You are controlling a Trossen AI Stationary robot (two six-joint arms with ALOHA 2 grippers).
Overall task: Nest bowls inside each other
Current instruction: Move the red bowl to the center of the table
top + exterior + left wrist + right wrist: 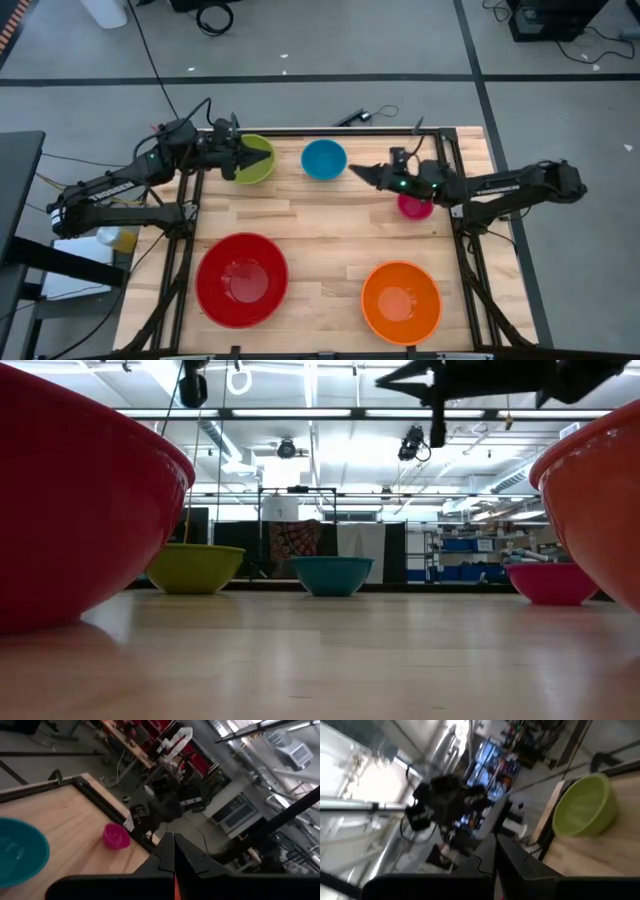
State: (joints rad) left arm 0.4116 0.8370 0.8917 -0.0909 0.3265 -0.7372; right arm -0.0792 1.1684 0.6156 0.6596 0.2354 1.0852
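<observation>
Five bowls rest on their bases on the wooden table. The red bowl sits near left and the orange bowl near right. The yellow-green bowl, the blue bowl and the small magenta bowl stand along the far side. My left gripper is shut and held level above the yellow-green bowl, pointing right. My right gripper is shut and raised just right of the blue bowl, pointing left. The right arm partly covers the magenta bowl. Neither gripper holds anything.
The table's black metal frame runs along the left, right and far edges. Bare wood lies in the middle between the bowls. In the low view the red bowl and the orange bowl fill the two sides.
</observation>
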